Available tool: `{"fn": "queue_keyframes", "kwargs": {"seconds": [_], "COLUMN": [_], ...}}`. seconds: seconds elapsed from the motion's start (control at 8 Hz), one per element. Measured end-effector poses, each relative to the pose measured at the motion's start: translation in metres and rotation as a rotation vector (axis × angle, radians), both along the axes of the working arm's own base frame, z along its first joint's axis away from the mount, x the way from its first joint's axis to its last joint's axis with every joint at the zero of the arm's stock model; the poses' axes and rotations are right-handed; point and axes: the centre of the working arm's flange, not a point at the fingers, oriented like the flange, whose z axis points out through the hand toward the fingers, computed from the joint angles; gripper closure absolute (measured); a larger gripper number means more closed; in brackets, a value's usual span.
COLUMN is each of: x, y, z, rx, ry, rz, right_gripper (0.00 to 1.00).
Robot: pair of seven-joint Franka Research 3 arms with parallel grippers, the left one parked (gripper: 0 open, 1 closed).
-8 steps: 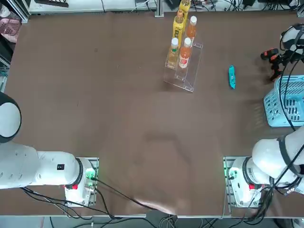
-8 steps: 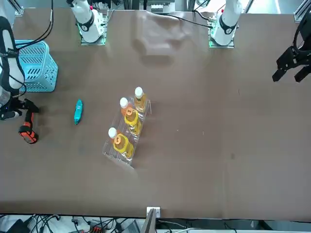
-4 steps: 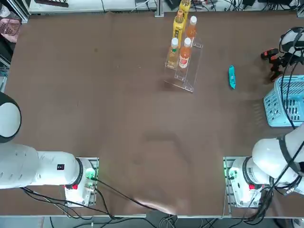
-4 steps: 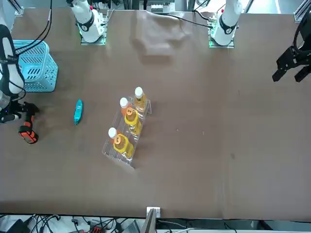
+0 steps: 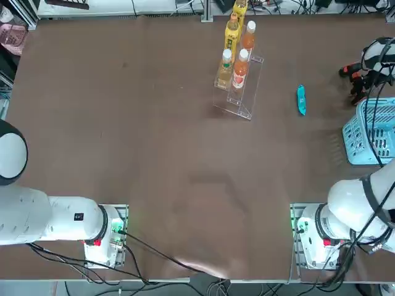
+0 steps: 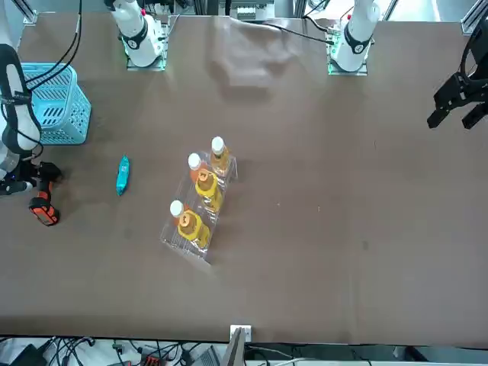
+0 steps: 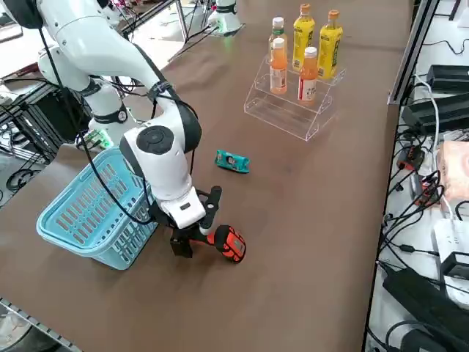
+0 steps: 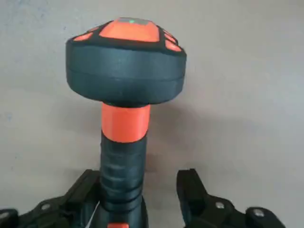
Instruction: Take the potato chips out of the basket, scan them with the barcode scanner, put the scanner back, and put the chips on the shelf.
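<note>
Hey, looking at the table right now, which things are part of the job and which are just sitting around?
Part of the job:
- chips
- basket
- scanner, its handle between the right pincer's open fingers
- shelf

Just lying about:
- drink bottles on the shelf
- parked left arm

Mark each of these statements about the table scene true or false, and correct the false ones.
1. The slim teal-blue chip packet lies inside the light blue lattice basket. False: it lies on the table, between the basket and the clear acrylic stepped rack.
2. The right gripper is down at the black, orange-accented handheld scanner. True.
3. The scanner's handle sits between the gripper's fingers. True.
4. The rack stands empty. False: it holds several orange and yellow drink bottles.
5. The scanner is lifted clear of the table. False: it lies on it.
</note>
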Motion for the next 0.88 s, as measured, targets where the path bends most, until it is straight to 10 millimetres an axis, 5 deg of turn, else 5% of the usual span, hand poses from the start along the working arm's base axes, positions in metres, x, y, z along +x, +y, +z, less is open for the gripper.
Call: {"fn": "queue_keyframes", "kwargs": {"seconds": [0.25, 0.88], "x": [0.0001, -0.001], "y": [0.0004, 0.001], "z": [-0.0004, -0.0072], "rx": [0.001, 0.006], "ry": [0.001, 0.01], "rz": [0.001, 0.0], "right_gripper": [0.27, 0.54]}}
